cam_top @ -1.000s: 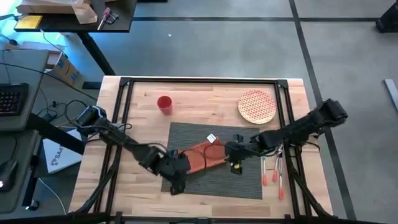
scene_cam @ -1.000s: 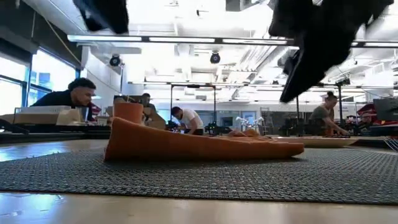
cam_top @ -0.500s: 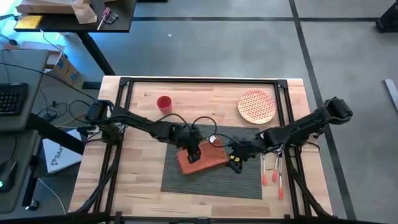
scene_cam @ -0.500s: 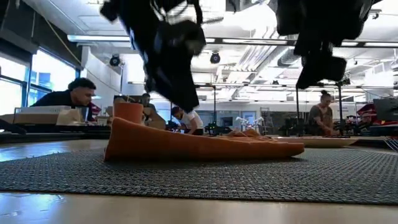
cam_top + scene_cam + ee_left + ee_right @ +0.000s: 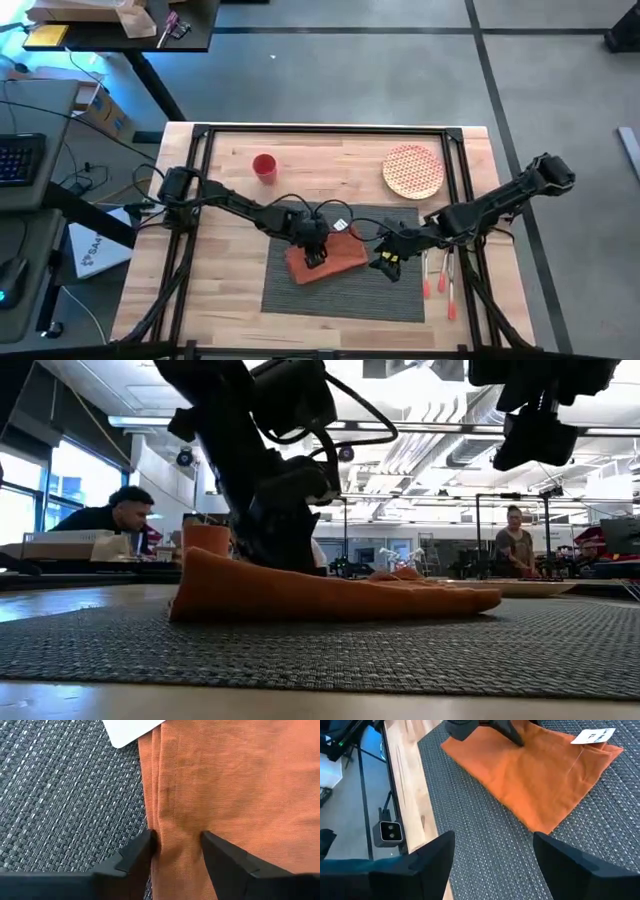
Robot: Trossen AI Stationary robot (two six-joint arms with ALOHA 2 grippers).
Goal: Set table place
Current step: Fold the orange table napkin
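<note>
Light falls evenly from overhead, so the desk looks bright from above with only faint, soft shadows under the arms. From desk height, long ceiling strip lights and the windows blow out to white glare, leaving both arms as dark backlit shapes, while the near placemat is soft and the room behind slightly hazy. On the left wrist, the napkin weave is crisp and flatly lit, its dark tool fingers blurred.

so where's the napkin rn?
High view: the orange napkin lies on the grey placemat, mid-table, with the left gripper down on it and the right gripper open just beside.
</note>
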